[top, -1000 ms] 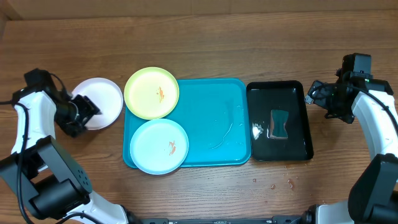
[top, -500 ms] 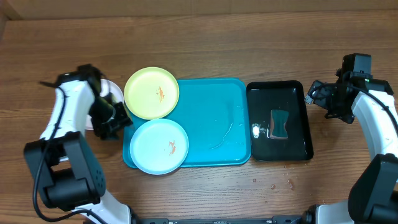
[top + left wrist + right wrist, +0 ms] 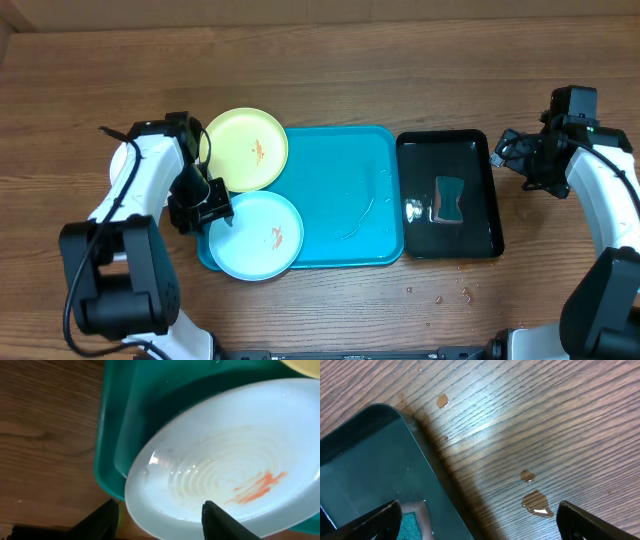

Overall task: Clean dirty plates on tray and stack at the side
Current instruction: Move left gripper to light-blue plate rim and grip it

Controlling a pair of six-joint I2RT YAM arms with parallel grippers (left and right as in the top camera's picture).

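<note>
The turquoise tray (image 3: 340, 180) holds the yellow-green plate (image 3: 244, 149) at its back left and the light blue plate (image 3: 255, 235) at its front left. Both carry small orange-red smears. My left gripper (image 3: 212, 210) is open at the blue plate's left rim. In the left wrist view the plate (image 3: 225, 460) lies on the tray (image 3: 115, 435), and its near rim sits between my open fingers (image 3: 162, 527). The white plate is partly hidden under my left arm. My right gripper (image 3: 512, 152) is open and empty above the table, right of the black tray.
A smaller black tray (image 3: 450, 150) with a teal sponge (image 3: 449, 199) in water stands right of the turquoise tray; its corner shows in the right wrist view (image 3: 365, 460). Water drops (image 3: 535, 502) lie on the wood there, and more near the front edge (image 3: 450, 295).
My left arm has swung right, from the white plate at the far left to the blue plate's left rim. The white plate is now partly covered by the arm. The right arm has not moved.
</note>
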